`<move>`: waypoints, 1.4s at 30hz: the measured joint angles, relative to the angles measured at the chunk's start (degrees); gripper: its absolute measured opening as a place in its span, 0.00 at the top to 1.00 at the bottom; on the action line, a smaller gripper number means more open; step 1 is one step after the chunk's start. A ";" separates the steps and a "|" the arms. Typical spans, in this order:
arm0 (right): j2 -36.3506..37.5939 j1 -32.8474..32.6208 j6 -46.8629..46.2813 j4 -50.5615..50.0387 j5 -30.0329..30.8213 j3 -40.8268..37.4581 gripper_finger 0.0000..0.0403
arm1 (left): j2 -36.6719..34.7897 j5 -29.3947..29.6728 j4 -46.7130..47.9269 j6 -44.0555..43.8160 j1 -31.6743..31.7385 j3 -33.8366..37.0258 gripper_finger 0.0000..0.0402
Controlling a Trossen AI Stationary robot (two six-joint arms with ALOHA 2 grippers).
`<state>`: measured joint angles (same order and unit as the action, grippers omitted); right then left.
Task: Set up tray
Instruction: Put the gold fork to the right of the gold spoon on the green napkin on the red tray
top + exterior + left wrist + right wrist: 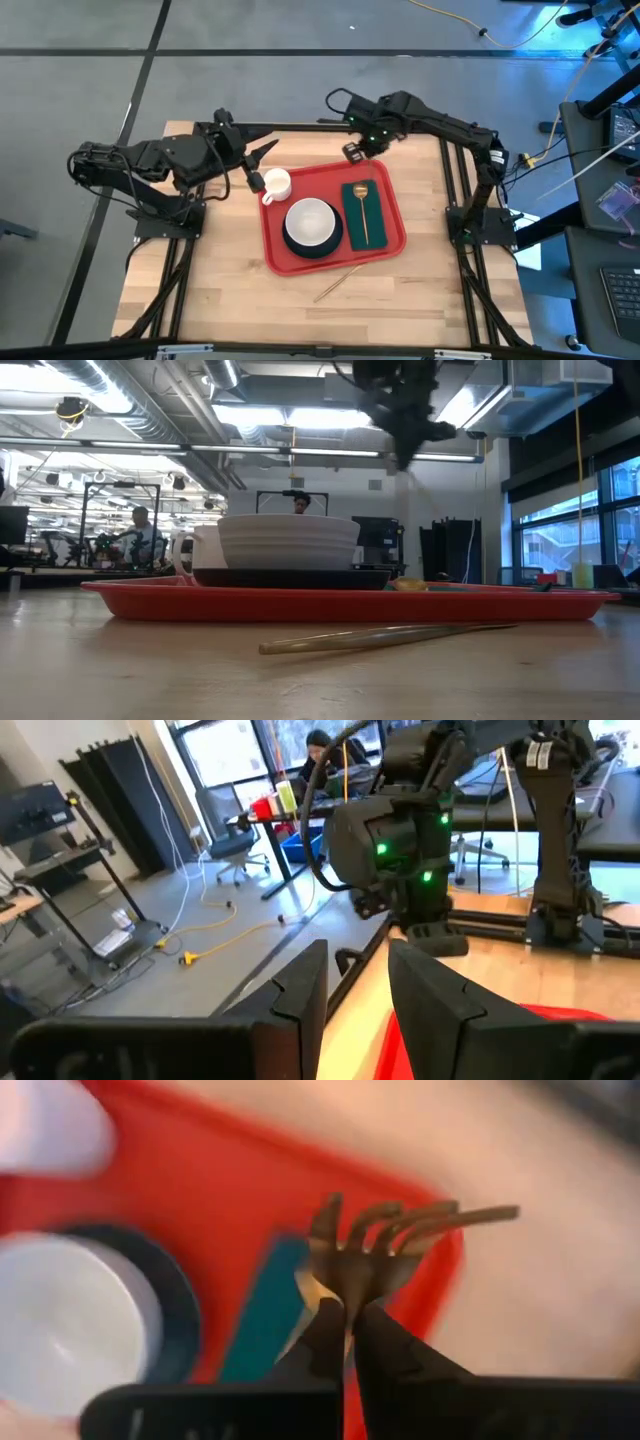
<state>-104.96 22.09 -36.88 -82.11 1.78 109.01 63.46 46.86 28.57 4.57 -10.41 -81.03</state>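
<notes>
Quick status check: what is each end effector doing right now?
Left end effector: open, holding nothing, high above the table.
Right end effector: shut on a gold fork, above the tray.

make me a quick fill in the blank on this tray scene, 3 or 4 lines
1. The right gripper is shut on a gold ____.
2. The white bowl sits on a dark ____.
3. The gold spoon lies on the green ____.
4. One gold utensil lies on the wooden table, off the red ____.

Missing words: fork; plate; napkin; tray

I see a white bowl point(311, 220) on a dark plate point(296, 244), with a white mug point(276, 184) beside it. A gold spoon point(361, 210) lies on the green napkin point(362, 222). A gold utensil point(335, 282) rests on the wooden table point(230, 290).
</notes>
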 joint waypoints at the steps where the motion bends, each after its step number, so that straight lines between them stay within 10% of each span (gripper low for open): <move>1: 0.05 0.23 -0.58 -2.05 -1.23 -0.77 0.98 | 0.00 -0.01 0.41 -0.36 0.00 0.00 0.75; 12: 0.12 1.01 -1.88 5.72 -17.72 -19.08 0.98 | 0.00 -0.62 3.09 -1.92 0.00 0.00 0.75; 42: 1.06 3.26 -11.42 26.66 -25.78 -41.05 0.98 | 0.00 -3.26 4.81 -1.90 0.00 0.00 0.75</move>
<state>-103.90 25.34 -48.31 -55.44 -24.00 67.96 63.46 43.59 33.38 2.68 -10.41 -81.03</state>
